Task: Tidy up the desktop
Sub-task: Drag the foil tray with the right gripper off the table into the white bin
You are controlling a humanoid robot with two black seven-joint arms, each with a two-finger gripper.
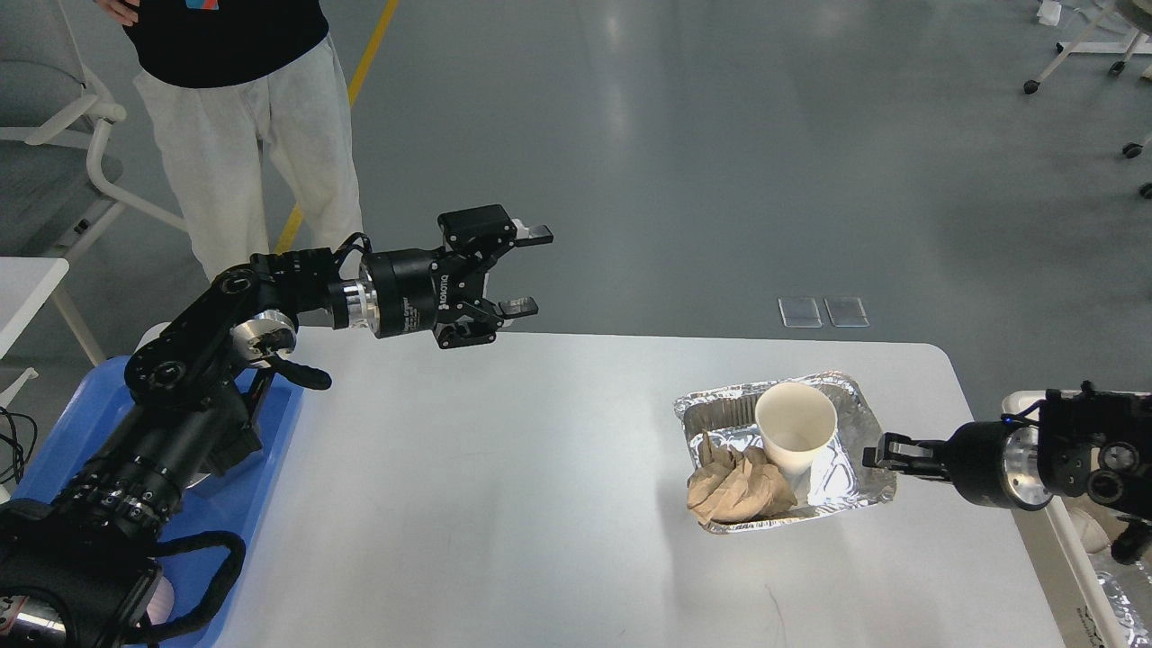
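The desktop (504,468) is a wide white-grey tabletop. A foil tray (720,400) is held in the air above its right part, holding an upright white paper cup (796,436) and a crumpled brown paper (738,486). My right gripper (877,454) comes in from the right and is shut on the foil tray's right rim. My left gripper (533,272) is open and empty, raised above the desktop's far edge, well left of the foil tray.
A blue plastic tray (279,423) lies at the left edge, mostly under my left arm. A person (243,135) stands beyond the far left corner. A small white side table (27,279) is at left, a white bin (1080,576) at right.
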